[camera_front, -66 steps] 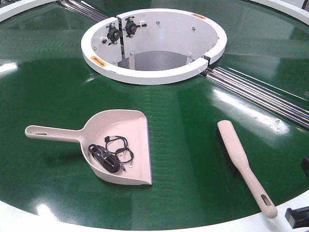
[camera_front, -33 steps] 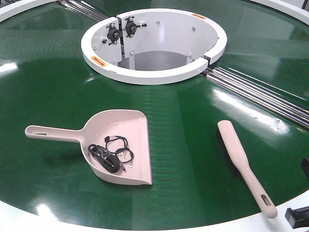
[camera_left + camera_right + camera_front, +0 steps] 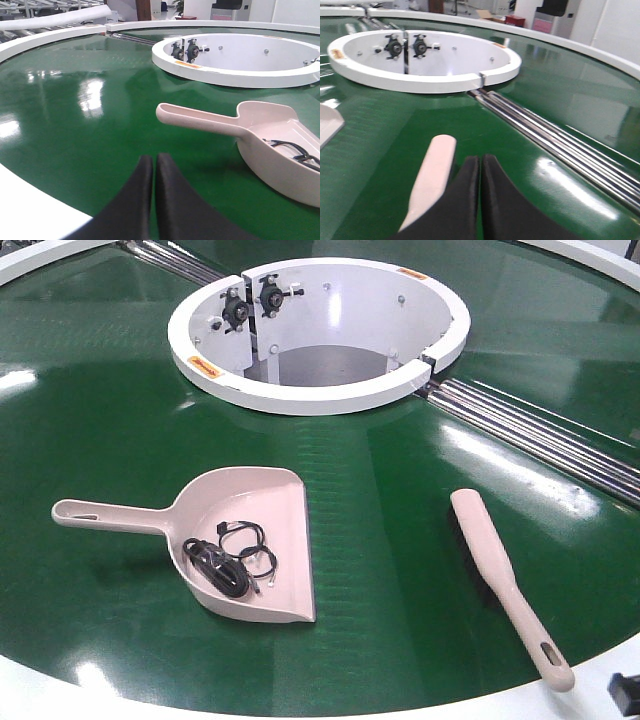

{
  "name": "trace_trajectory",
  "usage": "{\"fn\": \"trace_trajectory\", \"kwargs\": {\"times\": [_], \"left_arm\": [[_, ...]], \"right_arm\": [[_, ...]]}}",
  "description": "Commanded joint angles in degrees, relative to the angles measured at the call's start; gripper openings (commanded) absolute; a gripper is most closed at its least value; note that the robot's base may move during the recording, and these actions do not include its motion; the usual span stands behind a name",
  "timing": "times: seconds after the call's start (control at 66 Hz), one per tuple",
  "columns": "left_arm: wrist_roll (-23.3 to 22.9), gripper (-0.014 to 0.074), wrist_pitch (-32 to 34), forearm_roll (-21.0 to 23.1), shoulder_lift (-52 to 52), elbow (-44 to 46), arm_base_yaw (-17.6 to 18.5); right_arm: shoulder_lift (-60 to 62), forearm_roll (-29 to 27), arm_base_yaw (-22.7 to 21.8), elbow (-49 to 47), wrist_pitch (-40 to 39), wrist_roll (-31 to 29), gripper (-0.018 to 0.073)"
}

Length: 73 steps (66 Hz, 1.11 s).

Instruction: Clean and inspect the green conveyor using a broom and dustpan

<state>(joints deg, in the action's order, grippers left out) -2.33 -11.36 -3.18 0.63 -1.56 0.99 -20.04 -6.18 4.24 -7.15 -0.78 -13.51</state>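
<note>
The dustpan [image 3: 250, 540] lies on the green conveyor [image 3: 100, 420], handle to the left, with a tangle of black cable [image 3: 232, 558] in its scoop. It also shows in the left wrist view [image 3: 260, 140]. The broom [image 3: 505, 580] lies to the right, handle end near the front rim; its pale back shows in the right wrist view [image 3: 432, 177]. My left gripper [image 3: 152, 162] is shut and empty, held up nearly level, short of the dustpan. My right gripper [image 3: 481, 162] is shut and empty, just right of the broom.
The white central ring opening [image 3: 320, 330] sits at the back middle with two black bearings inside. Steel roller strips [image 3: 540, 440] run from it to the right. The white outer rim [image 3: 60, 690] bounds the front. A dark part of the right arm [image 3: 625, 695] shows at the bottom right corner.
The dark part of the right arm at the bottom right of the front view has drawn back lower and further right. The dustpan and broom have not moved.
</note>
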Motion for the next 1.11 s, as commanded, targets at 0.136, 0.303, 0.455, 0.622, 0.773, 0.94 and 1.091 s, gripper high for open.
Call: {"fn": "trace_trajectory", "kwargs": {"times": [0.136,0.303,0.455,0.622,0.773,0.94,1.091], "left_arm": [[-0.6,-0.0007,4.0,0.1,0.8,-1.0,-0.2],[-0.6,-0.0007,4.0,0.1,0.8,-1.0,-0.2],[-0.6,-0.0007,4.0,0.1,0.8,-1.0,-0.2],[-0.6,-0.0007,4.0,0.1,0.8,-1.0,-0.2],[-0.6,-0.0007,4.0,0.1,0.8,-1.0,-0.2],[-0.6,-0.0007,4.0,0.1,0.8,-1.0,-0.2],[-0.6,-0.0007,4.0,0.1,0.8,-1.0,-0.2]], "right_arm": [[10.8,1.6,-2.8,-1.5,6.3,-1.0,-0.0001],[16.8,3.8,-2.8,-1.5,10.6,-2.2,-0.0001],[19.7,3.8,-2.8,3.5,3.5,-1.9,-0.0001],[21.2,1.8,-2.8,9.4,-4.3,-2.2,-0.0001],[21.2,1.7,-2.8,9.7,-2.3,-2.4,-0.0001],[21.2,1.6,-2.6,9.7,-2.4,-2.4,-0.0001],[21.2,1.6,-2.6,9.7,-2.4,-2.4,-0.0001]]}}
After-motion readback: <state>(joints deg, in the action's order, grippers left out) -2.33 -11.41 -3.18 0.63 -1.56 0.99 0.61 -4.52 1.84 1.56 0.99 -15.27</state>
